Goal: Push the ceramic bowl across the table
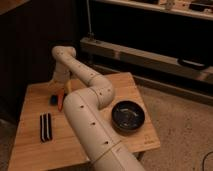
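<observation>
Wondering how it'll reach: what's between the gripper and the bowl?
In the camera view, the robot's own arm crosses between the bowl and the gripper, which is near the far-left corner of the table.

Single high view looks down along arm [92, 117]; hand [58, 95] far-left on table [33, 102]

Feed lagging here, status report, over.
Gripper low, far-left of table, apart from ceramic bowl. Bowl near right edge. Arm lies between them.
</observation>
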`<move>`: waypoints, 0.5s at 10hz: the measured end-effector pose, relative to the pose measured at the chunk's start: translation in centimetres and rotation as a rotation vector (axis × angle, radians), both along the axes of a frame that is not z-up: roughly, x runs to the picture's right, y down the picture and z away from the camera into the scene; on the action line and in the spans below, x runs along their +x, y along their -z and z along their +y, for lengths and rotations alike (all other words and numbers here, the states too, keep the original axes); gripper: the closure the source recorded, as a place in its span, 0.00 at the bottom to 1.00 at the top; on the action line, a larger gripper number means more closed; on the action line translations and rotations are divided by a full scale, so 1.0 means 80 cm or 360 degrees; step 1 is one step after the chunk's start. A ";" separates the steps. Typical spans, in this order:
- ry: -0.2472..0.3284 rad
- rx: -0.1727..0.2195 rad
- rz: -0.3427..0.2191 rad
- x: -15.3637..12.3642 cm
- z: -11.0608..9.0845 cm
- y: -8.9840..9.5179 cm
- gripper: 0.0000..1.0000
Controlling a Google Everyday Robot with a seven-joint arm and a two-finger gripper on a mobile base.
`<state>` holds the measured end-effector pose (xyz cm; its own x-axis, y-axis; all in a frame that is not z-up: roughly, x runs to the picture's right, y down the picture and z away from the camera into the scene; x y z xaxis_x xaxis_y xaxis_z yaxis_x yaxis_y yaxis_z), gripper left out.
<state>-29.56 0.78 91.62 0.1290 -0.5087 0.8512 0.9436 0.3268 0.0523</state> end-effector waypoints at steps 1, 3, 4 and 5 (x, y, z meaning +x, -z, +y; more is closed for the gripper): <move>0.0003 0.0006 -0.0004 0.002 -0.001 0.000 0.20; -0.0020 0.0051 -0.0040 0.028 -0.012 0.005 0.20; -0.0040 0.0084 -0.0058 0.044 -0.013 0.013 0.20; -0.0046 0.0103 -0.0075 0.052 -0.009 0.021 0.20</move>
